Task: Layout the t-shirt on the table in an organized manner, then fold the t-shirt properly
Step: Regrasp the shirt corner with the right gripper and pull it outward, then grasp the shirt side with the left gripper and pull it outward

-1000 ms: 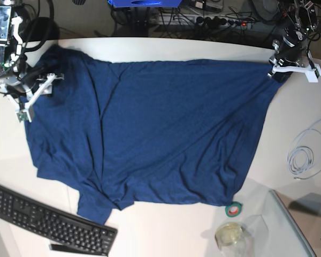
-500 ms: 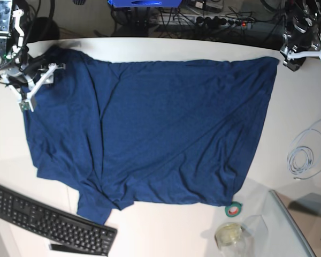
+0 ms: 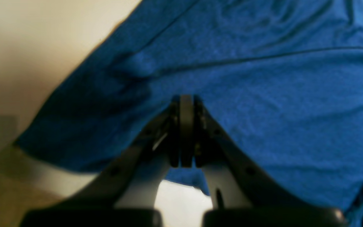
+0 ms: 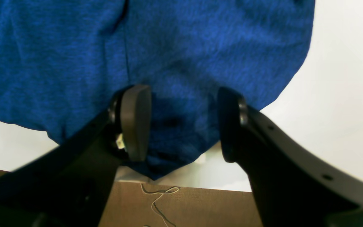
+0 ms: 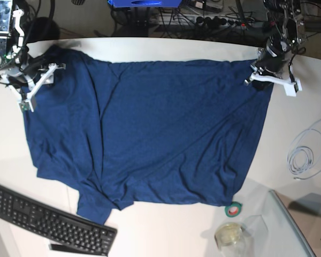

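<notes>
Left gripper [image 5: 268, 72] closed at t-shirt [image 5: 150, 128] corner upper right, right gripper [image 5: 35, 80] parted over upper-left edge, bare table [image 5: 166, 227] bottom centre.

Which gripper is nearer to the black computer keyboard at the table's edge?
The right gripper. It hovers at the dark navy blue t-shirt's far corner on the black computer keyboard's side. The left gripper is at the opposite far corner, across the whole shirt.

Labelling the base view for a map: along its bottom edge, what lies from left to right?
keyboard → t-shirt sleeve → green tape roll → round glass container
</notes>
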